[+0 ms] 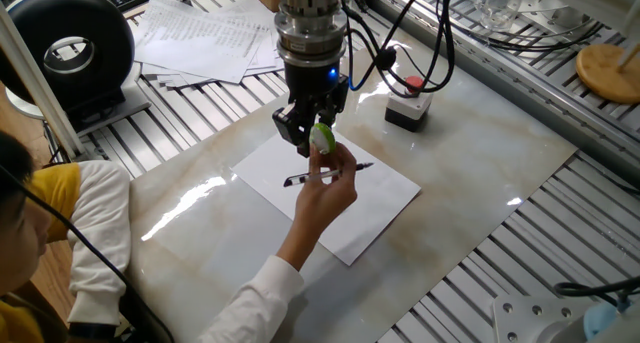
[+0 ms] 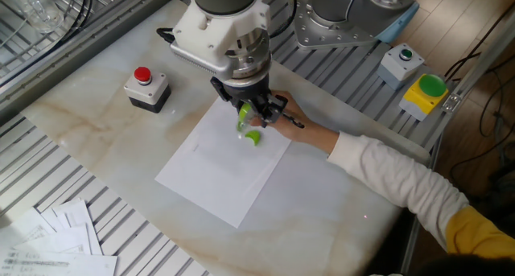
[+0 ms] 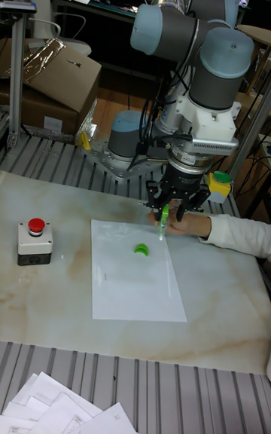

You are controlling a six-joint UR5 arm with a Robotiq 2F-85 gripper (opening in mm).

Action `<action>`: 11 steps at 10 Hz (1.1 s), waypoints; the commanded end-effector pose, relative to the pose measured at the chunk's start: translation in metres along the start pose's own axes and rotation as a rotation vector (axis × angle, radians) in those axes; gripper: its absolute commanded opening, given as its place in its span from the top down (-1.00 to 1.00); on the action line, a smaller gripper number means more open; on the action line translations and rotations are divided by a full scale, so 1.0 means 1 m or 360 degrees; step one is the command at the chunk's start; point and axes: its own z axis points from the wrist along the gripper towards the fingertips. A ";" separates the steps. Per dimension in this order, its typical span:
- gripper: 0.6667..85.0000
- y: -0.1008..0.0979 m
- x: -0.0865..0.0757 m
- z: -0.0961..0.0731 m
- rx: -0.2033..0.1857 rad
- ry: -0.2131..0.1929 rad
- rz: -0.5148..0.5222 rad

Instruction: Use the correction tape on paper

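The paper lies flat on the marble table. My gripper hangs just above its far edge, shut on the green and white correction tape, which points down but does not clearly touch the sheet. A person's hand reaches in right beside the tape, holding a black pen. A small green curved piece lies loose on the paper below the gripper.
A red-button box stands beside the paper. Printed sheets lie fanned on the slatted frame. The person's arm crosses the table's edge. A yellow-green button box sits off the marble.
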 end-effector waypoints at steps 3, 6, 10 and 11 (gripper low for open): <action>-0.04 -0.018 0.013 -0.013 0.0059 0.0085 -0.0042; 0.03 -0.028 0.016 -0.016 0.0094 0.0095 -0.0063; 0.14 -0.021 0.012 -0.016 0.0051 0.0081 -0.0016; 0.15 -0.019 0.012 -0.016 0.0042 0.0077 -0.0003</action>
